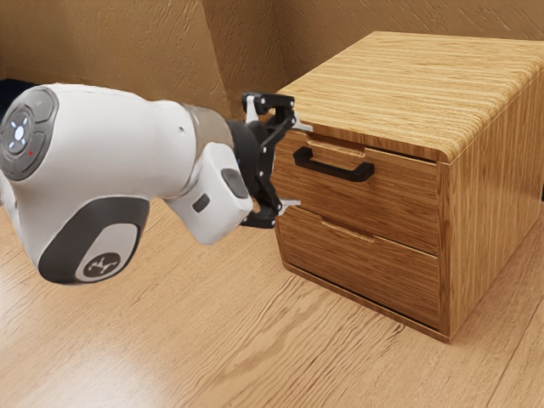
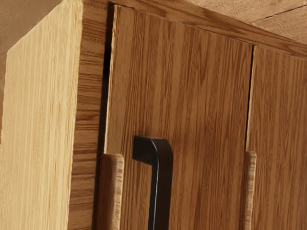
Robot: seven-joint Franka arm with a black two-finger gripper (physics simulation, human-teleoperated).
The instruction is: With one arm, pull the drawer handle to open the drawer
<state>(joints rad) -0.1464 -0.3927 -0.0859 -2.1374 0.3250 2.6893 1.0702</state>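
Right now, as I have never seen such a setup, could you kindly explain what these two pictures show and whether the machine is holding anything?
The white machine is a robot arm, drawn by a simulator, and it ends in a black two-finger gripper. The exterior view comes from a camera beside the arm. The wrist view comes from a camera on the arm's hand, so it looks closely at the cabinet front, turned sideways.

On the wooden surface stands a wooden cabinet with two drawers. The upper drawer carries a black handle, which the wrist view shows close up. The lower drawer has no such handle that I can see.

The gripper is open, its fingers spread one above the other, just in front of the handle's end nearer the arm. It holds nothing.
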